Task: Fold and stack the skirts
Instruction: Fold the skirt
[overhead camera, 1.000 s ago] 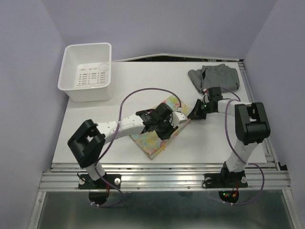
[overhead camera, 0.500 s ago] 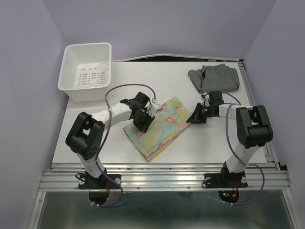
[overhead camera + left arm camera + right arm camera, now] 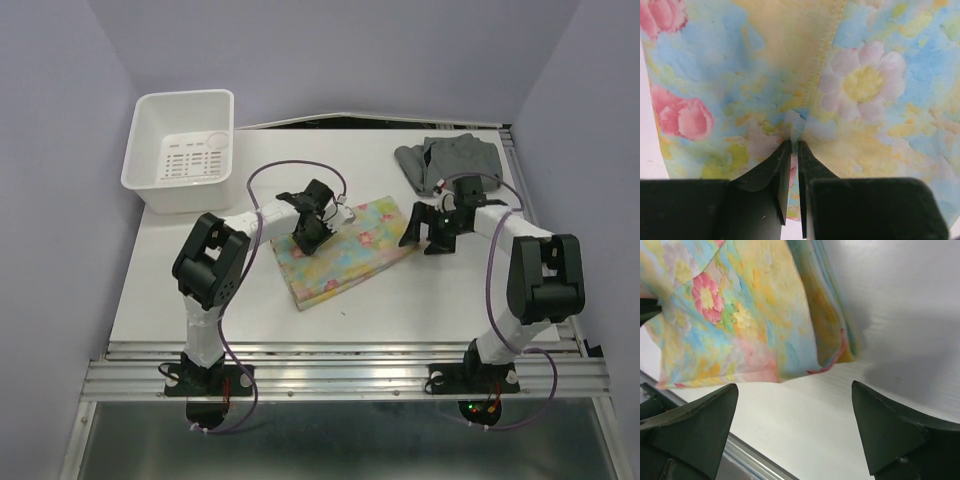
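The floral skirt (image 3: 350,255) lies folded in the middle of the table, pastel yellow, blue and green with pink flowers. My left gripper (image 3: 308,236) rests on its left part. In the left wrist view it (image 3: 794,146) is shut on a pinched ridge of the floral skirt (image 3: 865,85). My right gripper (image 3: 425,231) stands just off the skirt's right edge. Its jaws (image 3: 794,386) are wide open over bare table, with the floral skirt (image 3: 740,315) just ahead and not between them. The grey skirt (image 3: 450,160) lies crumpled at the back right.
A white plastic bin (image 3: 185,150) stands at the back left corner of the table (image 3: 200,300). A metal rail (image 3: 340,365) runs along the near edge. Purple walls close in the left and right sides.
The right gripper has gone from shut to wide open beside the skirt's right edge. The left gripper shifted along the floral skirt, and the skirt slid right and back.
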{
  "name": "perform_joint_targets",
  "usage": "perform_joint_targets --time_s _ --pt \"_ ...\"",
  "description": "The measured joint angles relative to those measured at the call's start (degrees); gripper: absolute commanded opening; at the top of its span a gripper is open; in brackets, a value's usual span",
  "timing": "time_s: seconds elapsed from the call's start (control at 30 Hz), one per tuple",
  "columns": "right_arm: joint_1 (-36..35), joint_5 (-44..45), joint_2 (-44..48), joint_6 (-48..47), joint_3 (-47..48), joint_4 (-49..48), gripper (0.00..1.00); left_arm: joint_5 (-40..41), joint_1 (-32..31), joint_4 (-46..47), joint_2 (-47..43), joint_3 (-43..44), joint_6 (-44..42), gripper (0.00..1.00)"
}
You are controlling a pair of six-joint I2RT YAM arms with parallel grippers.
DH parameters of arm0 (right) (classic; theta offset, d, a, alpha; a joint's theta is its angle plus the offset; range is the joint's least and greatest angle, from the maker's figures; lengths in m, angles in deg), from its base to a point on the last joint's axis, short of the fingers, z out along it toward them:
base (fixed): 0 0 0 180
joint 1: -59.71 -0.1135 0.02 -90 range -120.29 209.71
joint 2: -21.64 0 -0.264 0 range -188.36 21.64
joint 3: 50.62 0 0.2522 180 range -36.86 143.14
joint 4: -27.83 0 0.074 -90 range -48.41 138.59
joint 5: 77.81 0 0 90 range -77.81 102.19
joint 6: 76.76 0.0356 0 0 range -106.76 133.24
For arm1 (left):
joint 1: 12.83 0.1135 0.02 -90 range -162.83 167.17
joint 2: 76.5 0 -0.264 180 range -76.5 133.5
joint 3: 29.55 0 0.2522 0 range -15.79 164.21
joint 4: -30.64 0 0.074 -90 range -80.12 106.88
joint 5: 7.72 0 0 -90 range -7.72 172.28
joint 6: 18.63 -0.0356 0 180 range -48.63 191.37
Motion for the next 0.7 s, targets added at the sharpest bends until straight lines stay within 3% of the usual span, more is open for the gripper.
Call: perform_joint_targets --time_s 0.17,0.33,0.47,0.7 --pt "2.8 1.5 -0.6 -11.0 15.4 9.8 1.0 6.0 0.0 5.6 1.7 1.4 -8.8 0.22" --pt "2.7 -2.8 -5.4 -16.9 31.1 9.5 1.0 11.1 0.4 12.9 3.0 0.9 -21.2 0.23" --pt "1.8 -5.2 -12.9 -17.6 36.8 5.4 0.99 11.5 0.8 15.1 3.1 0.8 -25.9 0.24" --pt "-1.9 -5.5 -26.9 -16.0 41.4 -2.0 0.97 7.1 2.7 16.0 -0.9 0.8 -24.2 0.26"
